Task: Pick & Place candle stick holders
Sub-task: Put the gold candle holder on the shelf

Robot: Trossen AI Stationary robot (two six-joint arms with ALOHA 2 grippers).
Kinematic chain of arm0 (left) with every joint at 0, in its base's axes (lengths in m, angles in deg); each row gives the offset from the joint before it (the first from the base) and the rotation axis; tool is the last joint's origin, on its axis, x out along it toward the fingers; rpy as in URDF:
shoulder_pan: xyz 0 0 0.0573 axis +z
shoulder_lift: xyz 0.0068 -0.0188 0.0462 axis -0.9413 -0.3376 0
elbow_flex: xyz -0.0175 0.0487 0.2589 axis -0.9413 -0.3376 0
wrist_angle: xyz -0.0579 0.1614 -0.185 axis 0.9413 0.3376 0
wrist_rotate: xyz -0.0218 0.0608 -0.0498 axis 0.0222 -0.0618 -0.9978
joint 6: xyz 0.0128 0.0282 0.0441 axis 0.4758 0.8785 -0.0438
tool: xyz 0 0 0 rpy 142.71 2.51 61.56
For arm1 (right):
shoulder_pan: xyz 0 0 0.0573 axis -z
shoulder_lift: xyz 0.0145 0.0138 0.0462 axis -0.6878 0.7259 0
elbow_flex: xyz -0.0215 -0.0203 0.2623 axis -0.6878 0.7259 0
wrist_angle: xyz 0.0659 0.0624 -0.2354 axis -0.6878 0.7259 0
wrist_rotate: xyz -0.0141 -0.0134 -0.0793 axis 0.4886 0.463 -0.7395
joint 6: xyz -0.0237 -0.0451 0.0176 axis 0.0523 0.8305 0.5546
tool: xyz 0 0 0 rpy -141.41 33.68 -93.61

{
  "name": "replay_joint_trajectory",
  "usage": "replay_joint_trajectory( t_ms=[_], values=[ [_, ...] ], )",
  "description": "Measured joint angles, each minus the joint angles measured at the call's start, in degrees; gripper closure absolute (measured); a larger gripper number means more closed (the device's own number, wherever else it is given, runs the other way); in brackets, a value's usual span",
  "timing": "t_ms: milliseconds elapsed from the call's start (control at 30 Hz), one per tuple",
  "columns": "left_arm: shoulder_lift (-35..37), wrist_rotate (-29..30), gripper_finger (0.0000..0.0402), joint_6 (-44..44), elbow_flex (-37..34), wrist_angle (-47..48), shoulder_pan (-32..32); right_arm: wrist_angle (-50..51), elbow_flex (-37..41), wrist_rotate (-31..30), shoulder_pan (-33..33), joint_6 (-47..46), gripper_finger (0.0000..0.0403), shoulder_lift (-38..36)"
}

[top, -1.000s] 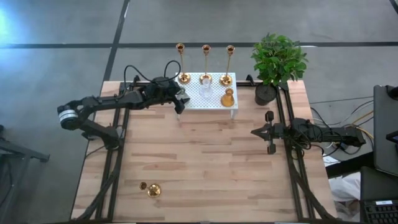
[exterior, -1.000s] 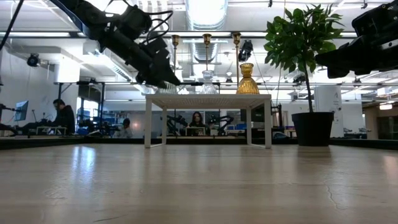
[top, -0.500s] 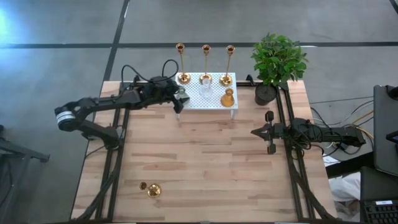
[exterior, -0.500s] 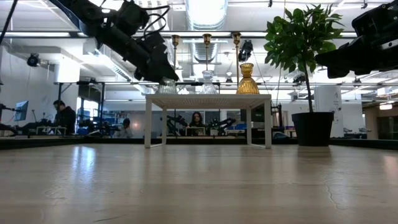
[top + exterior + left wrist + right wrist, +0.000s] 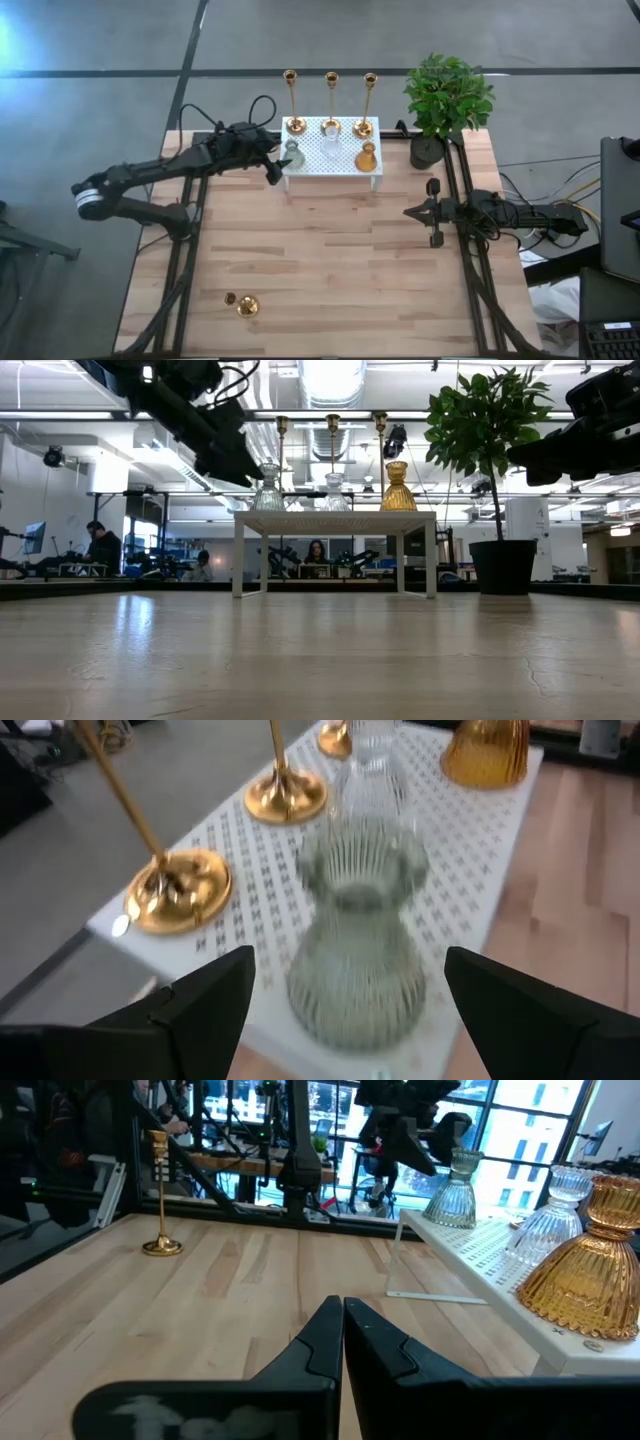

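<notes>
The left gripper [image 5: 345, 1010], fingers spread, hovers by a glass vase [image 5: 357, 945] on the white shelf [image 5: 345, 160] (three candle stick holders [image 5: 330, 100] behind); a swing could topple them. A fourth candlestick [image 5: 243, 305] stands far off on the counter [image 5: 340, 260].

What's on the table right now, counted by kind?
Gold candlesticks: 4
Clear glass holders: 2
Amber glass holder: 1
White stand: 1
Potted plant: 1
Total: 9
</notes>
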Motion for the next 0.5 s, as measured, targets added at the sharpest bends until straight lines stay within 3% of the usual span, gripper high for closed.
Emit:
replay_joint_trajectory(
  t_ms=[267, 400, 500],
  values=[
    [7.89, -1.67, 0.0069, -4.05, 0.0, 19.56, 0.0, 0.0, 0.0, 0.01, 0.0, 0.0, 0.0394, -0.02],
    [12.94, -7.7, 0.0069, -7.73, 0.0, 30.88, -0.07, 0.0, 0.0, 0.0, -0.01, 0.0, 0.0394, -0.02],
    [16.17, -16.27, 0.0069, -10.46, 0.0, 36.36, -0.12, 0.02, 0.0, 0.01, -0.01, 0.0, 0.0394, -0.01]
  ],
)
